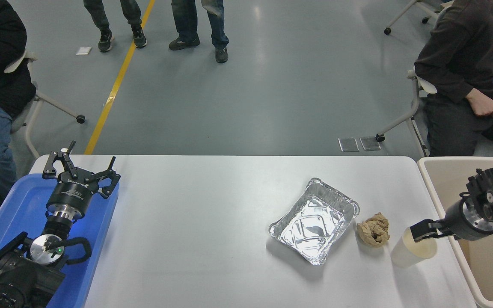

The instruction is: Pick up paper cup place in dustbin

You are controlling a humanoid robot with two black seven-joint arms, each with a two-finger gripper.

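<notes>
Cup (412, 253) stands upright on the table (195, 214), just right of the brown paper wad (373, 229) and near the dustbin (443, 164); not yet lifted, so grasp, carry and drop all remain. Right gripper (425, 231) is at the cup's rim, one fingertip (420, 231) over the mouth, but whether its fingers are closed on it cannot be told. Left gripper (80, 167) sits parked far left of the cup, fingers spread; print on its body is unreadable.
</notes>
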